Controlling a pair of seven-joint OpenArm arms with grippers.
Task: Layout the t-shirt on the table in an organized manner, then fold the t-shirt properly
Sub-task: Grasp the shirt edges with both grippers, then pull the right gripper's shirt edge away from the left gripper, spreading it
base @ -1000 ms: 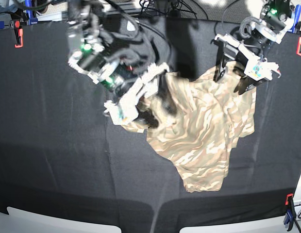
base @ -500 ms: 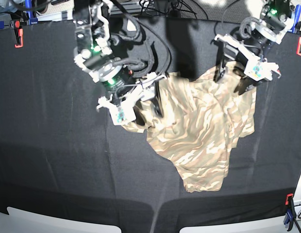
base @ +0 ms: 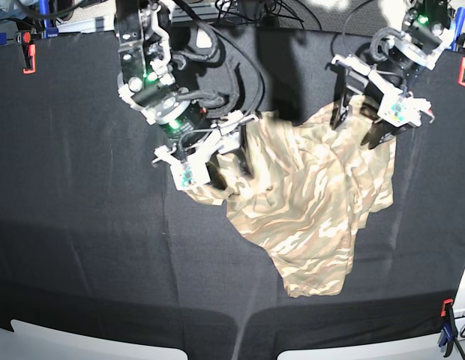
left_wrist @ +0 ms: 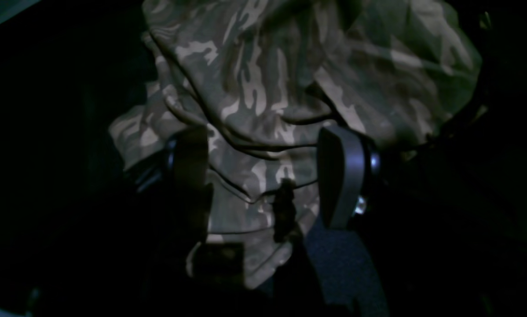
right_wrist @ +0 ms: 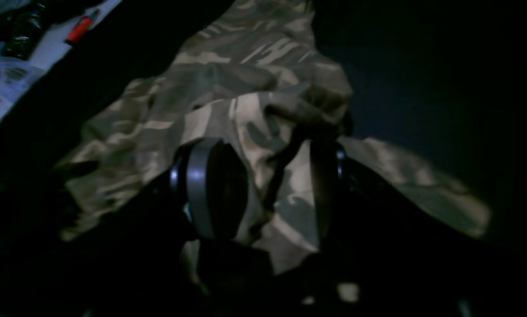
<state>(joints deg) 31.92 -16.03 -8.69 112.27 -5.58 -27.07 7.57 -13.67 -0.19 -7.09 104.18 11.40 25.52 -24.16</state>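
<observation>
The black cloth-covered surface (base: 90,225) fills most of the base view, with orange clamps (base: 28,52) at its edges. On it the camouflage t-shirt (base: 307,202), in tan, beige, cream and olive, lies in an uneven, rumpled spread from the middle toward the right of that view, one narrow part reaching down toward the near edge. Creases and overlapping folds run through the cloth, and another part sticks out to the left, partly hidden under the right arm

The right arm (base: 154,82) reaches in from the far edge, on the left of the base view, and the left arm (base: 416,45) comes in from the far right corner

The right claw (right_wrist: 261,189) is open over the shirt's left part, its fingers well apart; a raised ridge of fabric shows between them, and whether they touch it I cannot tell

The left claw (left_wrist: 265,176) is open too, over the shirt's far right part, with creased fabric in view between its fingers and no grip on it; contact with the cloth cannot be made out
</observation>
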